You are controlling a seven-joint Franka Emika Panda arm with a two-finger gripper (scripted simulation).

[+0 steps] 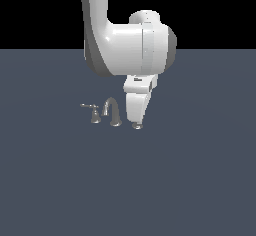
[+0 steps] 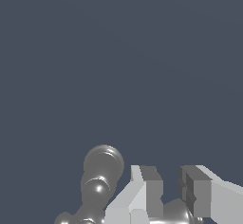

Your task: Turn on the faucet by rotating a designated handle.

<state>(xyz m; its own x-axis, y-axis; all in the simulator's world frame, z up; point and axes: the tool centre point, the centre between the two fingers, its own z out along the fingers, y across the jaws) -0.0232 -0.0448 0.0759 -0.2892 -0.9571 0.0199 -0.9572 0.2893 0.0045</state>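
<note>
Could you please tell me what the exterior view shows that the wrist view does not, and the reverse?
Only the exterior view shows the white robot arm, the silver-grey twin handle whose thin lever points to that view's left, and the whole three-piece layout on the dark grey floor.

Only the wrist view shows the gripper close up, its two grey fingers apart around a rounded silver-grey handle.

Both show the arched silver-grey spout and the floor.
</note>
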